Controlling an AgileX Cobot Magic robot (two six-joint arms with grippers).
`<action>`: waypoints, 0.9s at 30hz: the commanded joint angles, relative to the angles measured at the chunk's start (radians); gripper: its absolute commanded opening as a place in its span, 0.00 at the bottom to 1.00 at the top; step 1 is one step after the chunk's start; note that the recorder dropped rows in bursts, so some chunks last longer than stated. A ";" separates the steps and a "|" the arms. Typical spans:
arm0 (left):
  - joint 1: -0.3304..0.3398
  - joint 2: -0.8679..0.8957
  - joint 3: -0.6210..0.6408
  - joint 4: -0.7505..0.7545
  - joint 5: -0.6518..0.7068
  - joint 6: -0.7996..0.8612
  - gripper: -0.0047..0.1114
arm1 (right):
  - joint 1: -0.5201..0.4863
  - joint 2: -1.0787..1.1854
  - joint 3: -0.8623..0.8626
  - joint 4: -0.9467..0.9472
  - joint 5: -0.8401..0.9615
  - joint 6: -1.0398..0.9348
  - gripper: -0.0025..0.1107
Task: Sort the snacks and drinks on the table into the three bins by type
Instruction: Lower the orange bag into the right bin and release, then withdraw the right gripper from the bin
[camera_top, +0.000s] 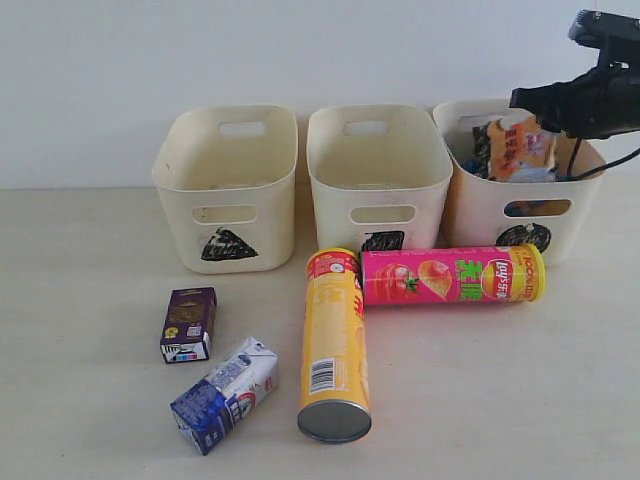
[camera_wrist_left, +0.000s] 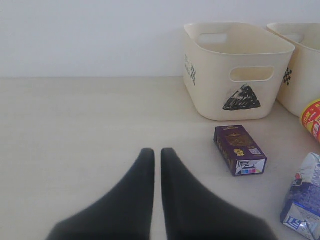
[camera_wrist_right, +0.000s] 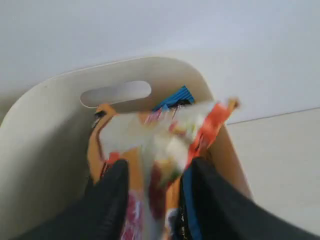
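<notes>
- Triangle bin (camera_top: 225, 170), square bin (camera_top: 375, 180), circle bin (camera_top: 480, 215): smooth cream plastic, round-cornered, with handle cutouts and scribbled black marks.
- Right end effector (camera_wrist_right: 160, 167): dark fingers parted, with the crinkly orange bag (camera_wrist_right: 165, 135) between them, inside the circle bin beside the blue bag (camera_wrist_right: 175, 97).
- Left end effector (camera_wrist_left: 157, 152): fingers closed together, empty, above the pale surface (camera_top: 90, 300).
- Lying on the surface: the glossy yellow can (camera_top: 333, 345) with the pink can (camera_top: 450, 276) meeting its top end; to their left, the purple carton (camera_top: 189, 323) and the blue-and-white carton (camera_top: 226, 393).
</notes>
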 joint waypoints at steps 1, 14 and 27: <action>-0.004 -0.002 0.004 -0.005 -0.018 0.000 0.07 | -0.001 -0.007 -0.022 -0.002 0.007 -0.006 0.69; -0.004 -0.002 0.004 -0.005 -0.018 0.000 0.07 | -0.001 -0.117 -0.027 -0.006 0.122 -0.030 0.13; -0.004 -0.002 0.004 -0.005 -0.018 0.000 0.07 | -0.037 -0.348 0.310 -0.045 0.054 0.083 0.02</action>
